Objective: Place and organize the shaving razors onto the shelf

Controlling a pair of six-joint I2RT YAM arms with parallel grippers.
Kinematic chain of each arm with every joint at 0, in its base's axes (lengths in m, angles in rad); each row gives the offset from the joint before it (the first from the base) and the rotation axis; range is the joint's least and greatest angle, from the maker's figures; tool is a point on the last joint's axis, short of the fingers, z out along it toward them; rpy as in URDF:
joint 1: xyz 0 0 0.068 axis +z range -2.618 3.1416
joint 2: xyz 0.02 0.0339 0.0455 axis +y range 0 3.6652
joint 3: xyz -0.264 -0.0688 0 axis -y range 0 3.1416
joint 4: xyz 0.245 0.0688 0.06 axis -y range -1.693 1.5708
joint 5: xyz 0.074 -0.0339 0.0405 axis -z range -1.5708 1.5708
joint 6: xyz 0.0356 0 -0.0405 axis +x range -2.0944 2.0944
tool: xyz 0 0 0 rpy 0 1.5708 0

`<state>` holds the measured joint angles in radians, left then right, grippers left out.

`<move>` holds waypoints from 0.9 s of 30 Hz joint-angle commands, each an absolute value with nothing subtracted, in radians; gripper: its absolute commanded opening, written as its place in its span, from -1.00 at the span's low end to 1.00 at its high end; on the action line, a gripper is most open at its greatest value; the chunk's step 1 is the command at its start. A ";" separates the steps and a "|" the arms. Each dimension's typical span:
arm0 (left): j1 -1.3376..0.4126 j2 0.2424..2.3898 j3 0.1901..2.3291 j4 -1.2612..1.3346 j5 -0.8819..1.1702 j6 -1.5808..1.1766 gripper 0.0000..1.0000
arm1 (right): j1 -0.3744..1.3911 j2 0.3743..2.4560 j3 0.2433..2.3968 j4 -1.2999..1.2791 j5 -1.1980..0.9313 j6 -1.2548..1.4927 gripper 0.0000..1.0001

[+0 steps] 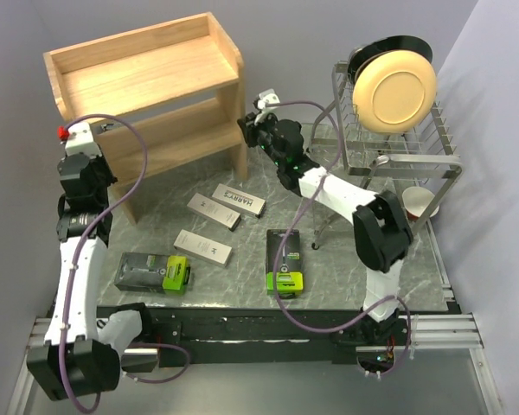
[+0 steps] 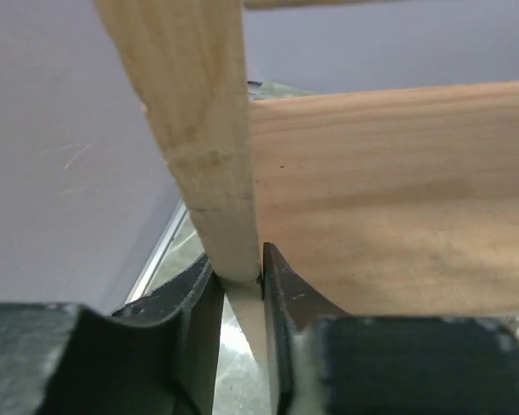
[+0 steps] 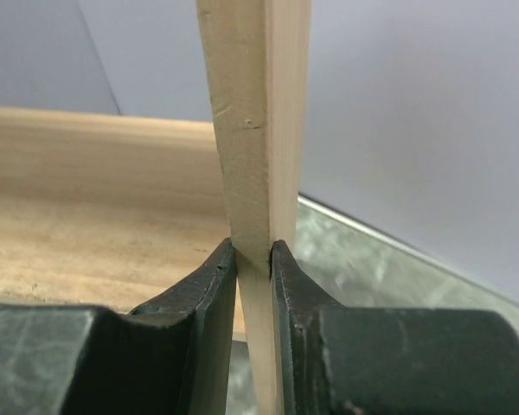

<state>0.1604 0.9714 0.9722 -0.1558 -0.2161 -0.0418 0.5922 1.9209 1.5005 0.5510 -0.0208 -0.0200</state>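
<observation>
Both arms are on the light natural-wood two-tier shelf (image 1: 138, 73), one at each end. The left gripper (image 2: 238, 277) has its two dark fingers (image 2: 199, 303) either side of the front edge of the shelf's left side panel (image 2: 199, 130). They are drawn in to a narrow gap with the wood between them. From the wrist view I read it as clamped on the panel, though I can't quite see whether the left pad is pressed flat or only touching.

The right gripper (image 3: 253, 255) is the clearer one. Its jaws are nearly together and pinched on the thin edge of the shelf's right side panel (image 3: 255, 104), with both pads against the wood.

None of the razors are on the shelf. All five lie flat on the grey marbled tabletop (image 1: 346, 259) in front of it. The three slim white-grey boxes sit in a loose group just off the shelf's front right corner. One with dark lettering (image 1: 239, 200) is closest to that corner, the second (image 1: 214, 212) is just beside it, and the third (image 1: 202, 246) is a little farther out.

The two black-and-lime-green packs lie farther from the shelf again. One (image 1: 154, 272) is out in front of its left half, and the other (image 1: 284, 259) is out beyond its right end.

To the right of the shelf stands a wire dish rack (image 1: 432, 147) with a cream plate (image 1: 395, 91) upright in it.
</observation>
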 commanded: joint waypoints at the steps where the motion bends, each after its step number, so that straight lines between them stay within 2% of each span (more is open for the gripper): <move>1: 0.167 1.044 0.971 0.020 -0.132 -0.023 -0.52 | 0.603 1.718 1.396 0.591 0.115 -0.074 -1.00; 5: 0.167 1.118 0.974 0.098 -0.077 -0.021 -0.71 | 0.641 1.640 1.303 0.563 0.155 -0.107 -1.00; 8: 0.167 1.189 0.995 0.150 -0.023 -0.035 -0.77 | 0.673 1.594 1.244 0.549 0.199 -0.123 -1.00; 18: 0.158 1.357 1.117 0.138 0.081 -0.087 -0.82 | 0.680 1.568 1.215 0.540 0.304 -0.176 -1.00; 27: 0.025 1.298 1.036 0.129 0.107 -0.077 -0.88 | 0.664 1.562 1.209 0.534 0.399 -0.204 -1.00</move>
